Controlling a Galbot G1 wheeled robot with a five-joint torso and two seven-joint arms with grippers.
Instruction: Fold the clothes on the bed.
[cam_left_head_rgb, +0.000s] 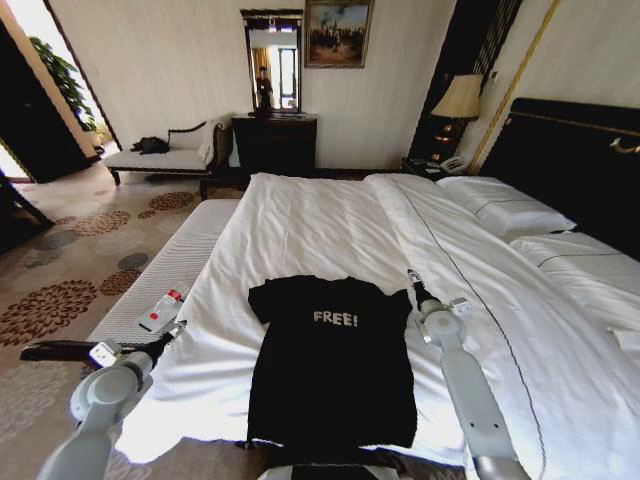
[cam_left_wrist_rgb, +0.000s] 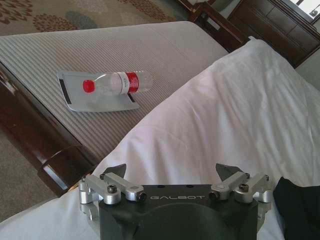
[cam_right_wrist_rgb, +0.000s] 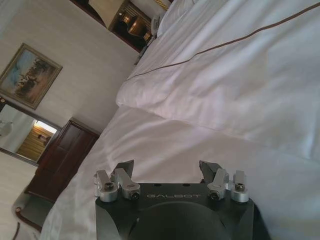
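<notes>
Nearest the head camera, at six o'clock, the hem of the black T-shirt (cam_left_head_rgb: 332, 375) lies just above the lower edge of view. It lies flat, chest up, "FREE!" readable, on the foot end of the bed (cam_left_head_rgb: 330, 215), whose white duvet (cam_left_head_rgb: 520, 330) spreads away toward twelve o'clock and whose pillows sit at two o'clock.

Folding looks not yet begun. To start well, I judge each arm should come down on its own side of the shirt, pinch only the black cotton and not the duvet beneath, and lift evenly so the sleeves fold inward without dragging the body askew.

The right gripper (cam_left_head_rgb: 411, 276) hovers at the shirt's right shoulder, about two o'clock of the lettering, jaws spread and empty as its wrist view shows. The left gripper (cam_left_head_rgb: 178, 329) hangs off the shirt's left side at nine o'clock, over the duvet edge, jaws likewise spread and empty (cam_left_wrist_rgb: 172, 171).

On the bench (cam_left_wrist_rgb: 75, 55) beyond lies a water bottle (cam_left_wrist_rgb: 116, 83) on a small tray (cam_left_wrist_rgb: 75, 102).

Hard to tell: whether the shirt's left sleeve is spread or tucked under, as black cloth hides its creases. The hem is in view.
</notes>
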